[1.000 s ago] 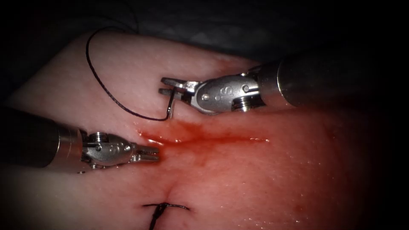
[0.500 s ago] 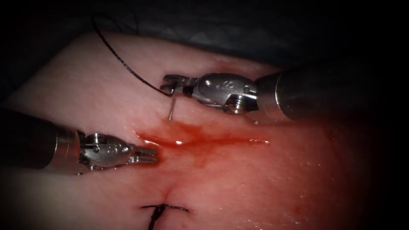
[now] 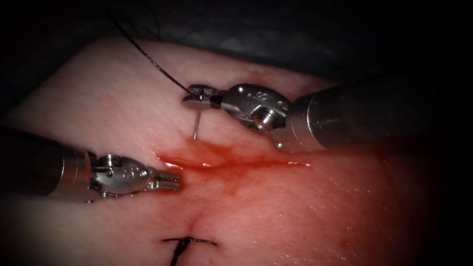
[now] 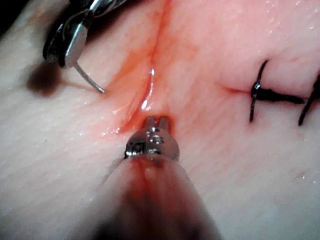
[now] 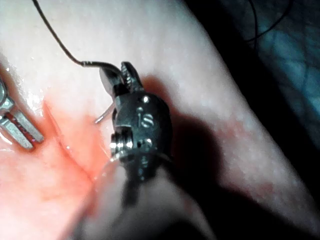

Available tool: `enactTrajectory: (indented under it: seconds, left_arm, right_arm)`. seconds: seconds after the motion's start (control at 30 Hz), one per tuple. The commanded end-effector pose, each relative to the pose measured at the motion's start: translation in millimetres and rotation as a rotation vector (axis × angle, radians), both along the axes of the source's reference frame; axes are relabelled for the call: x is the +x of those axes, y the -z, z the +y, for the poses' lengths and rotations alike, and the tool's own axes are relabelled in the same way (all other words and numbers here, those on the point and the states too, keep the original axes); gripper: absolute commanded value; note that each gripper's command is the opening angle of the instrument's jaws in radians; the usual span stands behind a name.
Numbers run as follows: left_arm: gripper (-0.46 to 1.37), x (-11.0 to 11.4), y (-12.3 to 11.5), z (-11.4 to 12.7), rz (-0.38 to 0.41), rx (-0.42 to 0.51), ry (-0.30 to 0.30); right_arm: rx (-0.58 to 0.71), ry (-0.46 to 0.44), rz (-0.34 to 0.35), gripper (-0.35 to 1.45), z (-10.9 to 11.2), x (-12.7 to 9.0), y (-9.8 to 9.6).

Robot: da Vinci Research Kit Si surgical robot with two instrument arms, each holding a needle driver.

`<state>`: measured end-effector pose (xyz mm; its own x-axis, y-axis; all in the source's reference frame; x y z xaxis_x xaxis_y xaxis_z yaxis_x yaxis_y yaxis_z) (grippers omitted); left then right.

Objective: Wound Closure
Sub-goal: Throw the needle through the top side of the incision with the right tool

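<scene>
While my right tool [image 3: 199,96], stamped "8", clamps the needle [image 3: 196,125] near its thread [image 3: 152,61] end above the tissue [image 3: 295,207], left tool [image 3: 170,179] fingers sit slightly apart, empty.

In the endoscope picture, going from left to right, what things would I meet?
Left tool, holding nothing → tied stitch → needle, tip down above the tissue, held near its thread end → right tool that grips it.

The right tool [image 3: 197,96], at upper centre of the frame, grips the needle [image 3: 196,126] near its thread end; the point hangs above the tissue [image 3: 305,207]. Thread [image 3: 152,61] runs to the upper left. The left tool [image 3: 170,180], lower left, holds nothing beside the cut [image 3: 236,161].
</scene>
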<state>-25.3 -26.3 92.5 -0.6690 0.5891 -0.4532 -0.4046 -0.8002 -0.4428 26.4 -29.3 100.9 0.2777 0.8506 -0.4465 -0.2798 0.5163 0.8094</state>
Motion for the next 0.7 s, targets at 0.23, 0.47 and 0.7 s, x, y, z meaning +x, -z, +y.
enactTrajectory:
  seconds: [0.23, 0.47, 0.7]
  left_arm:
    - [-0.05, 0.0, 0.0, 0.0, -0.004, 0.004, -0.003]
    - [-0.06, 0.0, 0.0, 0.0, -0.004, 0.003, -0.002]
    - [-0.06, 0.0, 0.0, 0.0, -0.003, 0.007, 0.002]
  right_arm:
    - [0.023, 0.077, -0.047, -0.35, -3.2, 1.0, -0.9]
    - [-0.003, 0.081, -0.040, -0.35, -5.5, 1.3, -2.1]
    - [-0.009, 0.087, -0.036, -0.35, -6.4, 1.4, -2.4]
